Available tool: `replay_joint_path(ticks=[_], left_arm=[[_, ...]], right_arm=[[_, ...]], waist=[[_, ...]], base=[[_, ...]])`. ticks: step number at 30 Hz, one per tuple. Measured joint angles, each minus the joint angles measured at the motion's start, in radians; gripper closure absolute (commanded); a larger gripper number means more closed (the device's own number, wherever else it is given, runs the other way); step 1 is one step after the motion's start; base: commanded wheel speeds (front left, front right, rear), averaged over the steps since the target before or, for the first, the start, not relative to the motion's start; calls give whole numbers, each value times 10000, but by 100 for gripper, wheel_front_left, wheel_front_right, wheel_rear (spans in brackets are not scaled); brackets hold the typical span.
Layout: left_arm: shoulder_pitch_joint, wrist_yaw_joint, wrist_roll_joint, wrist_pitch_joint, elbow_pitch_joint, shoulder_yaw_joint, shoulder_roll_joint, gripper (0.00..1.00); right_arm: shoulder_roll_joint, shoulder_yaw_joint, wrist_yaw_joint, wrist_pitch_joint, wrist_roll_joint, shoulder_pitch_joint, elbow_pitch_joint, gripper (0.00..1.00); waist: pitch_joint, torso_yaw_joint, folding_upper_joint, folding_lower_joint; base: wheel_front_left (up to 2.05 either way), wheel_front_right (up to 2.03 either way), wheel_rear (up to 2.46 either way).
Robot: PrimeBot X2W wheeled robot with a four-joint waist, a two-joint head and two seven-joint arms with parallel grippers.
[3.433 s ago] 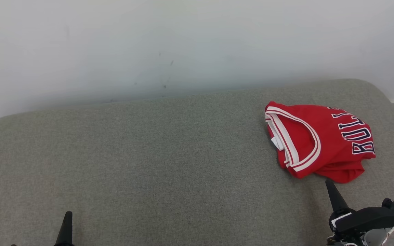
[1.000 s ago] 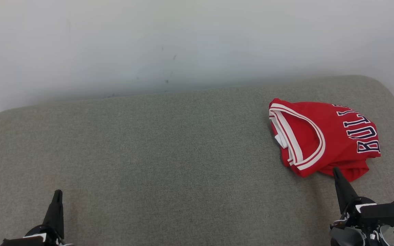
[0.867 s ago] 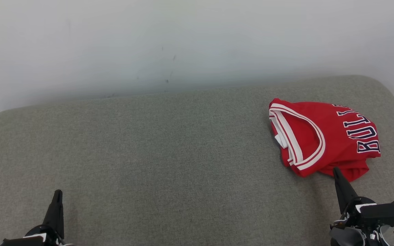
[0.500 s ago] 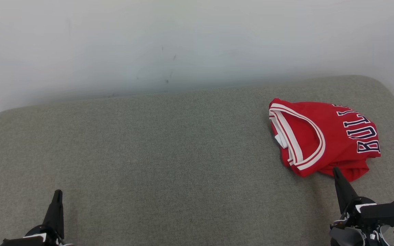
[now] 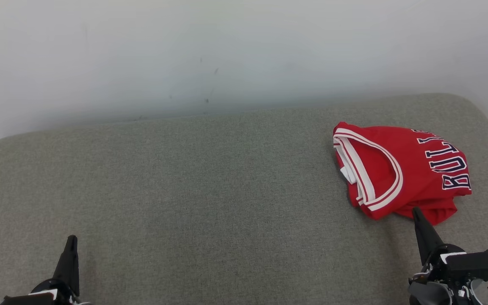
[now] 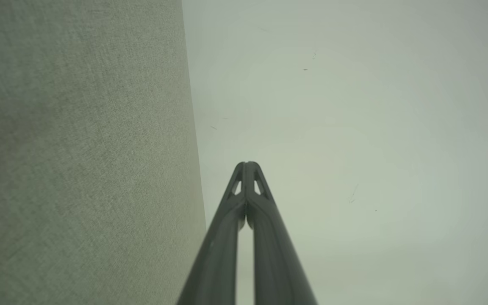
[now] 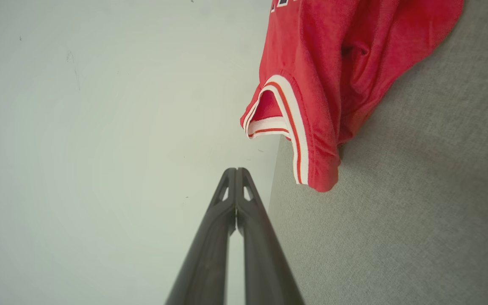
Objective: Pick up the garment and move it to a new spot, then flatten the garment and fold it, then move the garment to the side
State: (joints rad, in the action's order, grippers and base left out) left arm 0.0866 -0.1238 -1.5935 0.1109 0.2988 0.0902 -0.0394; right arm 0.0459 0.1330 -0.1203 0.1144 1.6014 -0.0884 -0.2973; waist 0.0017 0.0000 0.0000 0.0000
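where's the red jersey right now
In the head view the red jersey lies bunched on the right side of the grey cushion, just beyond the right gripper tip.

Bright, diffuse light, faint soft shadow under garment (image 5: 413,169), head view sharp, wrist views green-tinted, darker corners

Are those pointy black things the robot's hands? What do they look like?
Yes. The left hand and right hand are each two long, dark grey fingers tapering to a rounded tip, with small triangular cut-outs near the end. Each sits on a bulky black base with a small white patch; thin wires loop beside the right one.
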Motion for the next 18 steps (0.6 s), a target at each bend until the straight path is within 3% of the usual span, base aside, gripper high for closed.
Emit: replay_joint_path(ticks=[18], left_arm=[[0, 0, 0, 0, -2, -2, 2, 100]], right_arm=[[0, 0, 0, 0, 0, 0, 0, 100]], waist=[[0, 0, 0, 2]], base=[[0, 0, 0]])
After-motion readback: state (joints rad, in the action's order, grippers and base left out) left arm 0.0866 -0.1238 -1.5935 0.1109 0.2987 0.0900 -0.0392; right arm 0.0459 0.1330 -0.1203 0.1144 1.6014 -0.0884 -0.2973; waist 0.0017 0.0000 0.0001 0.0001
